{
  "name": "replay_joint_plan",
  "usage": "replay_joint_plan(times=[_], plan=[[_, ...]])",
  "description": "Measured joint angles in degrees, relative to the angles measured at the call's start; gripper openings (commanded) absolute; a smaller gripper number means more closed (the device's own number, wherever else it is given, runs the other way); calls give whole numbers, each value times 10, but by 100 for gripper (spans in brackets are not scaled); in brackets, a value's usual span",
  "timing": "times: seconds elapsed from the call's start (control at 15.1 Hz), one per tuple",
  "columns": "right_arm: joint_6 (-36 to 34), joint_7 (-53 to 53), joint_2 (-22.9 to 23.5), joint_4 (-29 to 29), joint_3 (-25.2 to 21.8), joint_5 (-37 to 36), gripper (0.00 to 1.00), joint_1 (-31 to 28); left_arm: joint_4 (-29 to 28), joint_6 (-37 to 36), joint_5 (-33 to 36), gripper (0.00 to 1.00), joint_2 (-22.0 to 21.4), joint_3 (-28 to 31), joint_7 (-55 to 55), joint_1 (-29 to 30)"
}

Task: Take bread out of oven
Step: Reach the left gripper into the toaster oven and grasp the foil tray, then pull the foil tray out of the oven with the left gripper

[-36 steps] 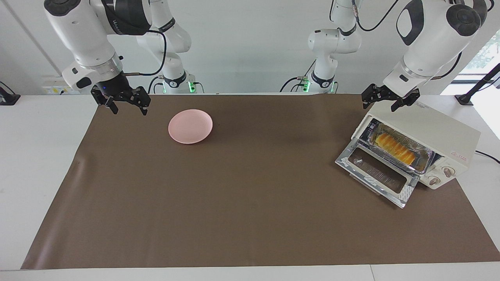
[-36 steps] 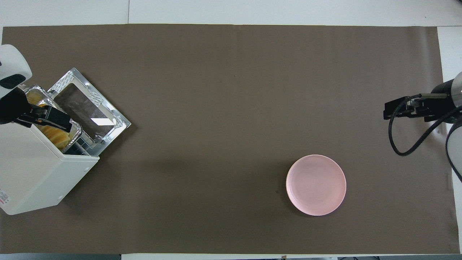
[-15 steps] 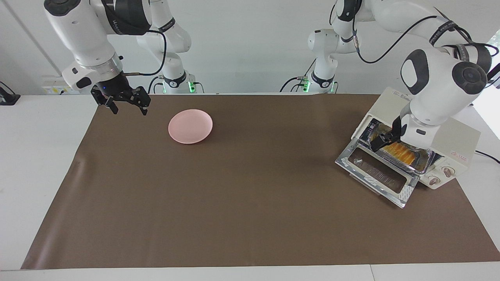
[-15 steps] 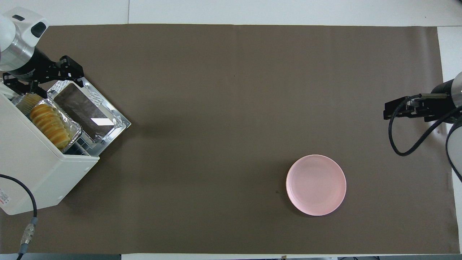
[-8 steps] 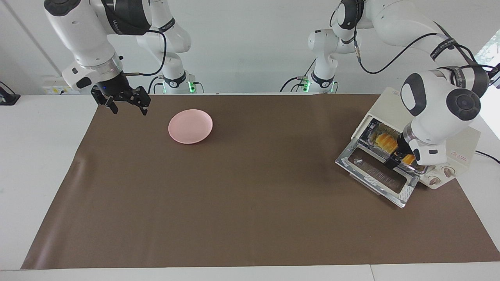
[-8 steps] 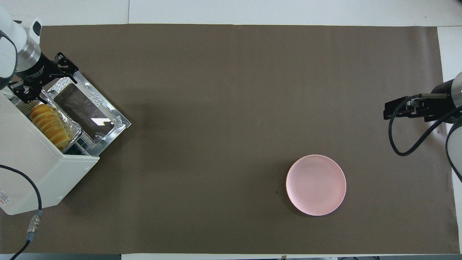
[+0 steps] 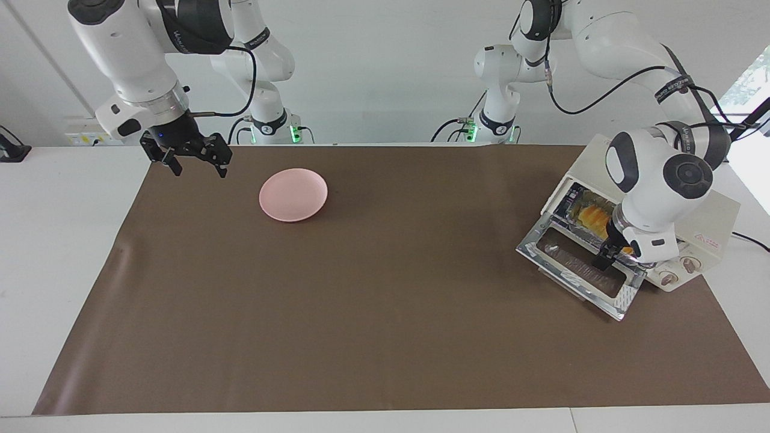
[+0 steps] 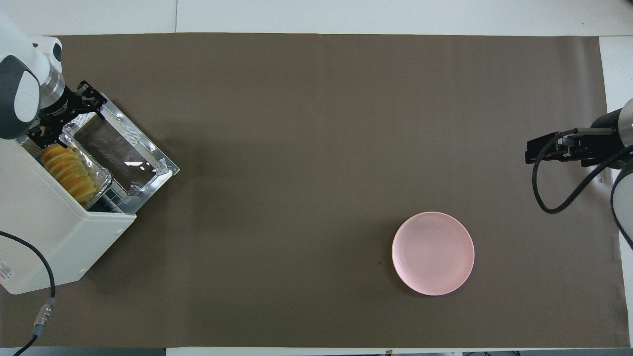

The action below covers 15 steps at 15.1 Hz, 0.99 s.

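Note:
The cream-white oven (image 7: pixel 698 207) stands at the left arm's end of the table, its glass door (image 7: pixel 574 267) dropped open. The bread (image 7: pixel 588 213), a ridged golden loaf, lies in a silver foil tray (image 8: pixel 103 174) on the rack; it also shows in the overhead view (image 8: pixel 69 173). My left gripper (image 7: pixel 610 257) hangs low over the tray's end by the knobs, at the door's hinge, fingers spread open (image 8: pixel 64 117). I cannot tell whether it touches the loaf. My right gripper (image 7: pixel 194 161) waits open above the table's right-arm end.
A pink plate (image 7: pixel 293 194) lies on the brown mat (image 7: pixel 373 300) toward the right arm's end, near the robots. Two knobs (image 7: pixel 678 270) sit at the oven's front end farther from the robots. The open door juts out over the mat.
My left arm has come down from above the oven's top and swung in front of the opening, along the tray to its knob end. The right arm has not moved.

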Motion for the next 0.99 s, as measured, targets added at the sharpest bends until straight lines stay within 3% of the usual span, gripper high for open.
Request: replay_joint_plan(times=[0.6, 0.73, 0.99], plan=[[0, 0, 0, 0, 0, 0, 100, 0, -50, 56, 0, 97, -6, -1, -27, 0], [0, 0, 0, 0, 0, 0, 100, 0, -58, 62, 0, 84, -6, -1, -29, 0], [0, 0, 0, 0, 0, 0, 100, 0, -69, 67, 7, 47, -6, 1, -31, 2]])
